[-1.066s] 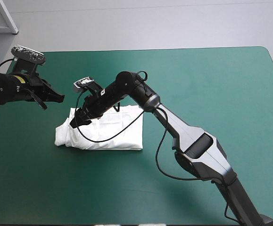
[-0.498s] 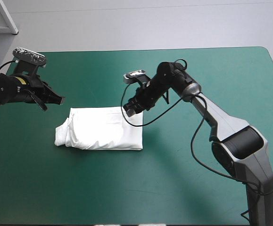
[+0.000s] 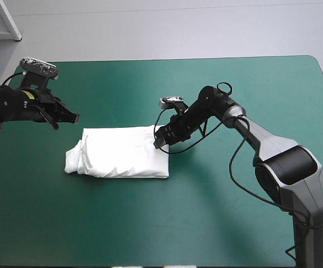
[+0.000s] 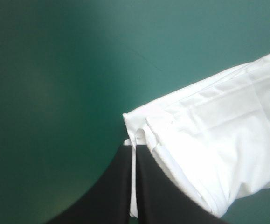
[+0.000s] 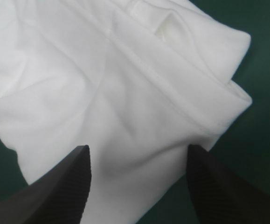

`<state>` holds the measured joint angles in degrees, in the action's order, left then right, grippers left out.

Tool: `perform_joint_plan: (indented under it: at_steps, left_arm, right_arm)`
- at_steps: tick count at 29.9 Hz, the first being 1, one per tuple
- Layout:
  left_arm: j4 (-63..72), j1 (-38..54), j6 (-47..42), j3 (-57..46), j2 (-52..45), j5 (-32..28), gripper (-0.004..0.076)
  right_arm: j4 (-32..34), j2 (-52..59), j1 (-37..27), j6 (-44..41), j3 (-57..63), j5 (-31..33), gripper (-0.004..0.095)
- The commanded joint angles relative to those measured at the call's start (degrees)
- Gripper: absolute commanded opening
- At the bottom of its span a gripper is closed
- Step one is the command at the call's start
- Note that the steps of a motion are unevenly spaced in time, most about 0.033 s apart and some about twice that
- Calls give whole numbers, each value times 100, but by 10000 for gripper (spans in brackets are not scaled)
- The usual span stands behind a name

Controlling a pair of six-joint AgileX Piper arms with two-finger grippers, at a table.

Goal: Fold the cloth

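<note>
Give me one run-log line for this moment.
T-shirt: folded bundle | left gripper: shut, near its left end | right gripper: open, over its right end

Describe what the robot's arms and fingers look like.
The right arm has silver-grey links between black joints. The left arm is black with a small yellow label. The fingers are black, straight and tapered, with blunt tips.

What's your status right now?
Left gripper shut, off the T-shirt. Right gripper open at its right end. T-shirt a folded bundle. Nothing obstructing.
</note>
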<state>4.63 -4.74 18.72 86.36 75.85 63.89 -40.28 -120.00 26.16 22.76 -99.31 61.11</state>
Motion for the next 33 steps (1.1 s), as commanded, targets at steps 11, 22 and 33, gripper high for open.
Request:
perform_joint_plan:
  at_steps: [11,22,33]
  left_arm:
    - [103,-3,-41,146,-133,-328,19]
    - [103,-3,-17,146,-133,-351,19]
    - [118,-3,-3,146,-133,-229,19]
  right_arm:
    - [28,13,151,-14,-126,270,277]
    - [1469,528,107,-296,-269,106,0]
    - [3588,1322,-1829,-819,-229,649,0]
